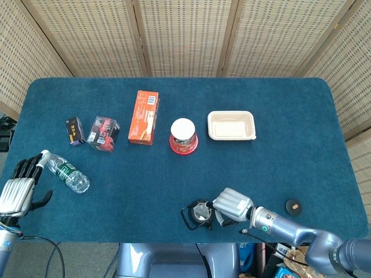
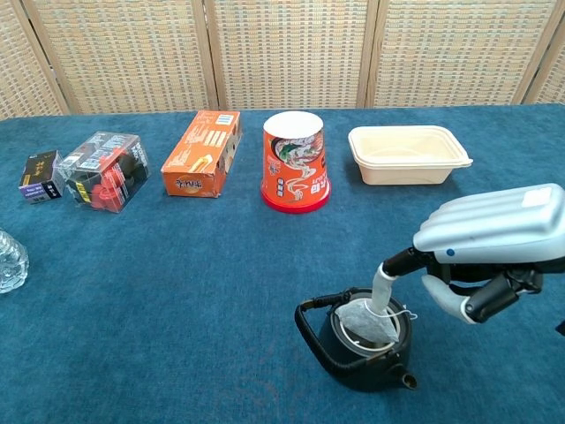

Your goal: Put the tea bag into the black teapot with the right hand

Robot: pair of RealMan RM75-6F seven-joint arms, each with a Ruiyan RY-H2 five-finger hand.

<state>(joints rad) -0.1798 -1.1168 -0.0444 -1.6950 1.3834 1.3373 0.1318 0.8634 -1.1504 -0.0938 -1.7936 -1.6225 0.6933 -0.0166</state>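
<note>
While our right hand [image 2: 490, 256] hangs just beside the small black cast-iron teapot [image 2: 360, 340] at its 3 o'clock side, a dark finger with a white tip reaches down to the top of the white mesh tea bag [image 2: 365, 320]. We see the bag's body sitting in the teapot's open mouth, with a thin string looping off to the right. From the head view, the teapot [image 1: 200, 213] stands near the table's 6 o'clock edge, touching or nearly touching our right hand [image 1: 233, 204].

Our left hand [image 1: 18, 188] hovers at the 8 o'clock corner of the blue cloth-covered table [image 1: 278, 168], fingers spread and holding nothing, just beside a clear plastic water bottle [image 1: 66, 173] lying on its side.

Across the far half we find a small black box [image 2: 41, 176], a clear packet with red and black contents [image 2: 101, 170], an orange carton [image 2: 202, 153], a red-and-white instant noodle cup [image 2: 295, 162] and a cream plastic tray [image 2: 407, 154] in a row. A small round dark lid [image 1: 294, 205] lies at the teapot's 3 o'clock, well apart from it.
</note>
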